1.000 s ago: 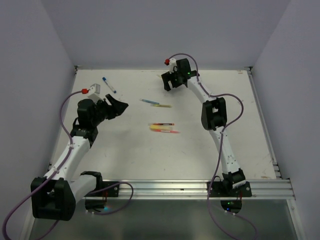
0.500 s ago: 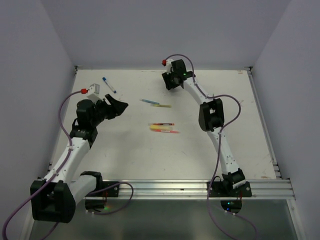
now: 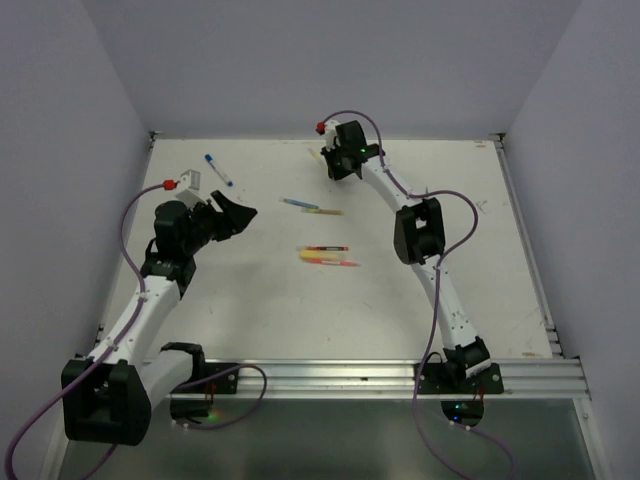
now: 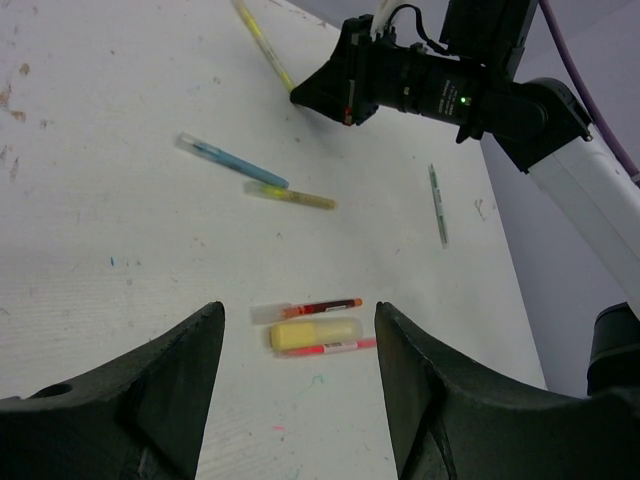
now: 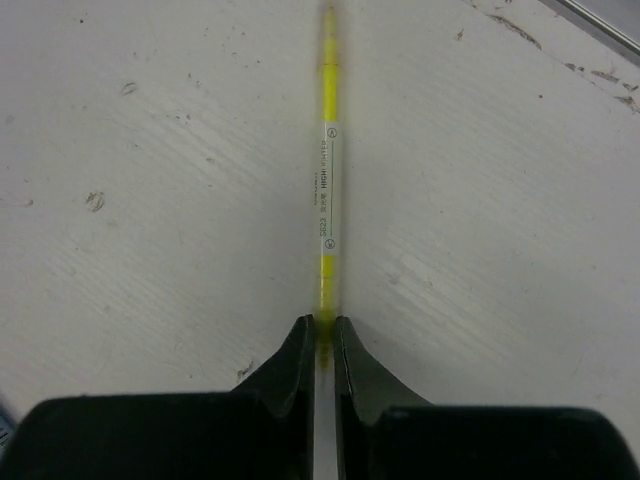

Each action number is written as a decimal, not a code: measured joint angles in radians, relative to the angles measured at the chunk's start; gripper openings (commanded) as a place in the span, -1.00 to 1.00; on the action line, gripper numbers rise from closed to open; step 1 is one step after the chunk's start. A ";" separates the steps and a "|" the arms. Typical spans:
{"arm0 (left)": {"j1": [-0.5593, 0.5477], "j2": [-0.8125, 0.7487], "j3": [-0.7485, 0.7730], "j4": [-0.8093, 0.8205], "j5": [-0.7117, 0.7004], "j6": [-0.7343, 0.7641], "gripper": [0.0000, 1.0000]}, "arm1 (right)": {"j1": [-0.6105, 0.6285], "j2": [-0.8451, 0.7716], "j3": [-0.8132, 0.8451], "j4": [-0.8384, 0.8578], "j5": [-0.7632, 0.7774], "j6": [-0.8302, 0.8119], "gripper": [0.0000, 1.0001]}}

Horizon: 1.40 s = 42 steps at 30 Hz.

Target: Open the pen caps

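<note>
At the far middle of the worktop (image 3: pixel 480 290), the right hand (image 5: pixel 322 328) is clenched on one end of the yellow pen (image 5: pixel 327 190).
The pen lies flat, running straight out from the fingertips, so the grip probably is to pick it up before its cap, which I cannot make out, gets pulled. The left hand (image 4: pixel 300 400) hangs released at the left, facing the red pen (image 4: pixel 320 306) and the thick yellow pen (image 4: pixel 315 333) beside it, likely waiting. A second ago the right hand gaped wide, slightly further right; the left hand is unchanged.
</note>
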 measured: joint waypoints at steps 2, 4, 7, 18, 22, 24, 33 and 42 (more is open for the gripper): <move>0.000 -0.003 0.000 -0.001 0.000 0.000 0.30 | -0.001 0.000 0.000 0.000 -0.013 0.006 -1.00; 0.000 -0.007 0.000 -0.003 0.000 0.000 0.30 | -0.003 0.000 -0.001 0.001 -0.017 0.014 -1.00; 0.000 -0.016 0.000 -0.012 0.000 0.000 0.29 | -0.003 -0.015 -0.042 0.035 -0.016 0.041 -1.00; 0.000 -0.052 -0.013 -0.015 0.075 -0.063 0.28 | 0.032 -0.499 -0.830 0.290 -0.059 0.256 -1.00; 0.000 -0.058 -0.028 -0.007 0.134 -0.112 0.26 | 0.099 -0.793 -1.128 0.400 -0.049 0.309 -1.00; 0.000 -0.059 -0.029 -0.005 0.161 -0.132 0.25 | 0.143 -0.966 -1.281 0.430 -0.039 0.335 -1.00; -0.042 -0.127 -0.055 0.008 0.190 -0.195 0.20 | 0.203 -1.470 -1.685 0.443 -0.052 0.439 -1.00; -0.258 -0.177 -0.138 0.074 0.049 -0.289 0.11 | 0.233 -1.771 -1.839 0.341 -0.163 0.486 -1.00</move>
